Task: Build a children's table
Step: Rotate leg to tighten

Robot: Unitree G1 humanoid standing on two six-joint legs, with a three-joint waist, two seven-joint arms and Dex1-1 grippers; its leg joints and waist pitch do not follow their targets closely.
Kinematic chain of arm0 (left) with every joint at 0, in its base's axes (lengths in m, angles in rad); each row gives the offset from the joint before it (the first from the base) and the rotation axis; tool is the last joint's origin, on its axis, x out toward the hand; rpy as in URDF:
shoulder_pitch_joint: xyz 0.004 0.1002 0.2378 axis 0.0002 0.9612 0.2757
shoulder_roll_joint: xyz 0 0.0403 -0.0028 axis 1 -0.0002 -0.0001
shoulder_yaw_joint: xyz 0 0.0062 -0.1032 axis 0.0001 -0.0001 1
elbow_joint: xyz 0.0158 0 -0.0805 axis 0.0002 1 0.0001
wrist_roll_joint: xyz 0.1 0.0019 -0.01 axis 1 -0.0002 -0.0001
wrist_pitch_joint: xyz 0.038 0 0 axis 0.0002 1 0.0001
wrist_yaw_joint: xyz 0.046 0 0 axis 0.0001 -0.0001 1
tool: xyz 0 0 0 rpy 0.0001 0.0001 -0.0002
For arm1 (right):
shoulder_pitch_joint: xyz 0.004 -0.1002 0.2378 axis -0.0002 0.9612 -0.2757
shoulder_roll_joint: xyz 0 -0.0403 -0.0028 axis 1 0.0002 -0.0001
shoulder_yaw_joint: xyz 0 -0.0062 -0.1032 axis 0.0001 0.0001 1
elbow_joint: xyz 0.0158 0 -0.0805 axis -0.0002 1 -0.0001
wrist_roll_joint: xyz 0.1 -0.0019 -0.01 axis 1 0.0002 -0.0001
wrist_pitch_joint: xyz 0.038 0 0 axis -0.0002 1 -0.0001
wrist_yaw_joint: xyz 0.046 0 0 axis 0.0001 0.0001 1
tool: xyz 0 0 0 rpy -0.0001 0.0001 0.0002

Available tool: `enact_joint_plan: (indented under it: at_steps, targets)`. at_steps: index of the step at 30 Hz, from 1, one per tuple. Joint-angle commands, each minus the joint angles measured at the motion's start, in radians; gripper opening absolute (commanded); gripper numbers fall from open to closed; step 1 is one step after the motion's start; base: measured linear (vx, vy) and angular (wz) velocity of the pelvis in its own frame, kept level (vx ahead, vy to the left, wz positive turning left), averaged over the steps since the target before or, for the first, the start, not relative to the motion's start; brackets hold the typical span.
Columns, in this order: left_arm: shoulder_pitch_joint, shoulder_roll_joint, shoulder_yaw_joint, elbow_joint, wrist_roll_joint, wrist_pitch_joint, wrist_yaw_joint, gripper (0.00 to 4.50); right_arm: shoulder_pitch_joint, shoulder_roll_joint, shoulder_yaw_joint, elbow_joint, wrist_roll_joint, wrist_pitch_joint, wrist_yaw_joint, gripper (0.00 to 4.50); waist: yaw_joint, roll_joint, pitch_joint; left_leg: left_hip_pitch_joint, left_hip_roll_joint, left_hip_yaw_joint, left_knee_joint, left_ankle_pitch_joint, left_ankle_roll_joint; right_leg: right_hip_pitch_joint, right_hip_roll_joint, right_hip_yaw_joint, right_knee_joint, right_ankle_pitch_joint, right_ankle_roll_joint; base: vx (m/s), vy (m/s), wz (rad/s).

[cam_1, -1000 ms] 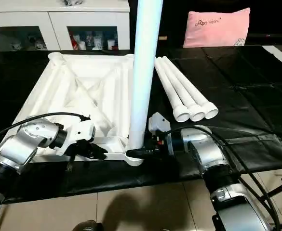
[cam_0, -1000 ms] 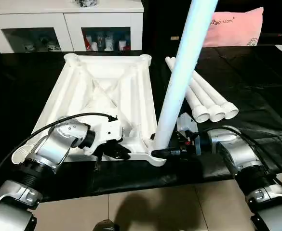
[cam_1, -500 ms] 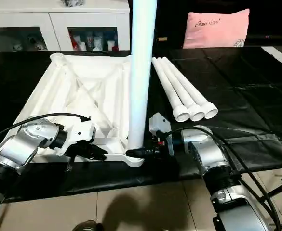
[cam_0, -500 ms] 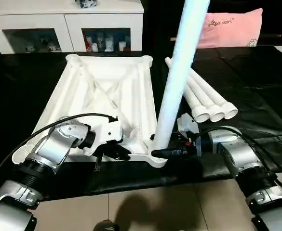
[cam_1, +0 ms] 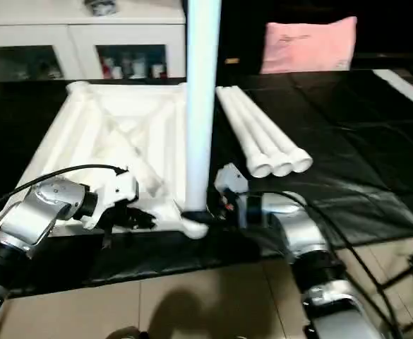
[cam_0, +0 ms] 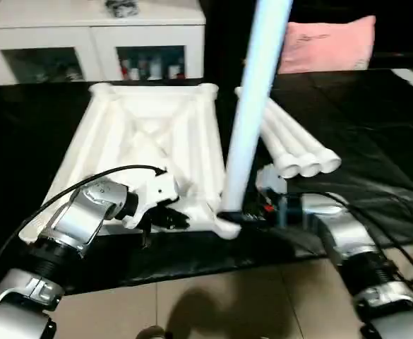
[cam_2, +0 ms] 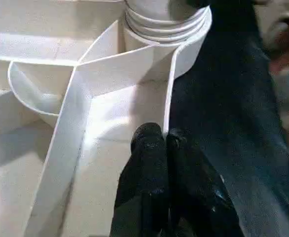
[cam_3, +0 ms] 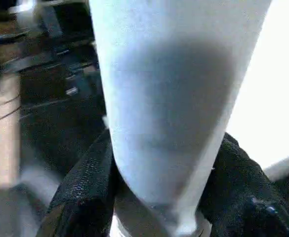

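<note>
The tabletop (cam_0: 150,141) lies ribbed side up on the black counter (cam_0: 375,134). The right gripper (cam_0: 229,216) is clamped on the upright leg (cam_0: 252,106) in the tabletop's near corner socket. The left gripper (cam_2: 164,143), fingers together, pinches the tabletop's rim beside that socket.

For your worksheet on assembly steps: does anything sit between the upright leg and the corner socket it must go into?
Nothing visible does. The upright leg already stands with its foot in the near corner socket of the tabletop, the right gripper clasping its base. The left gripper pinches the tabletop's rim beside it.
</note>
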Motion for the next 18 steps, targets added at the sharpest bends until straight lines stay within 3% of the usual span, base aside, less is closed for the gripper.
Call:
enact_joint_plan:
  at_steps: [1,2,5,6,9,14,16,17,18]
  targets:
    - [-0.042,-0.044,0.081,-0.050,-0.035,0.038,0.110,0.00,0.007,0.054,0.044,0.065,-0.028,0.058,-0.052,2.07,-0.008,0.006,-0.056,0.023,0.028,-0.021,-0.093,-0.455,-0.061,0.026,-0.047,0.026,-0.091,-0.440,-0.191,0.000,0.000,0.00]
    - [-0.076,-0.098,0.125,-0.024,-0.037,0.100,0.221,0.00,-0.039,0.118,0.020,0.132,-0.038,0.087,-0.188,2.07,-0.019,0.006,-0.057,0.020,0.027,-0.024,-0.095,-0.456,-0.070,0.026,-0.048,0.024,-0.091,-0.444,-0.187,0.000,0.000,0.00]
    - [-0.104,-0.146,0.164,-0.010,-0.044,0.152,0.312,0.00,-0.084,0.172,-0.005,0.193,-0.044,0.104,-0.308,2.07,-0.032,0.003,-0.058,0.022,0.021,-0.025,-0.090,-0.461,-0.066,0.024,-0.048,0.021,-0.100,-0.464,-0.179,0.000,0.000,0.00]
    - [-0.116,-0.180,0.186,-0.013,-0.046,0.177,0.372,0.00,-0.117,0.206,-0.026,0.239,-0.043,0.122,-0.390,2.07,-0.037,-0.003,-0.058,0.022,0.022,-0.024,-0.089,-0.457,-0.061,0.022,-0.047,0.021,-0.101,-0.464,-0.178,0.000,0.000,0.00]
    - [-0.130,-0.253,0.219,-0.035,-0.032,0.211,0.502,0.00,-0.185,0.269,-0.071,0.336,-0.043,0.140,-0.564,2.07,-0.048,-0.004,-0.059,0.020,0.021,-0.024,-0.086,-0.441,-0.057,0.021,-0.048,0.020,-0.101,-0.462,-0.182,0.000,0.000,0.00]
    - [-0.136,-0.309,0.202,-0.063,0.025,0.230,0.615,0.00,-0.245,0.319,-0.118,0.426,-0.063,0.140,-0.685,2.07,-0.043,-0.003,-0.066,0.015,0.023,-0.016,-0.086,-0.374,-0.031,0.026,-0.040,0.023,-0.090,-0.283,-0.208,0.000,0.000,0.00]
    - [-0.137,-0.303,0.190,-0.056,0.037,0.224,0.614,0.00,-0.247,0.319,-0.130,0.429,-0.056,0.134,-0.682,2.07,-0.037,0.002,-0.072,0.018,0.022,-0.012,-0.080,-0.326,-0.015,0.028,-0.040,0.025,-0.085,-0.204,-0.222,0.057,-0.002,0.04]
    - [-0.137,-0.301,0.184,-0.052,0.043,0.224,0.617,0.00,-0.253,0.320,-0.142,0.438,-0.051,0.125,-0.683,2.42,-0.034,0.002,-0.075,0.017,0.022,-0.009,-0.078,-0.273,0.000,0.034,-0.039,0.025,-0.079,-0.128,-0.236,0.057,-0.005,0.05]
    - [-0.139,-0.288,0.174,-0.038,0.055,0.212,0.616,0.00,-0.257,0.314,-0.157,0.441,-0.046,0.100,-0.691,2.42,-0.030,0.007,-0.078,0.015,0.021,-0.008,-0.076,-0.229,0.014,0.038,-0.039,0.023,-0.074,-0.066,-0.251,0.052,-0.009,0.03]
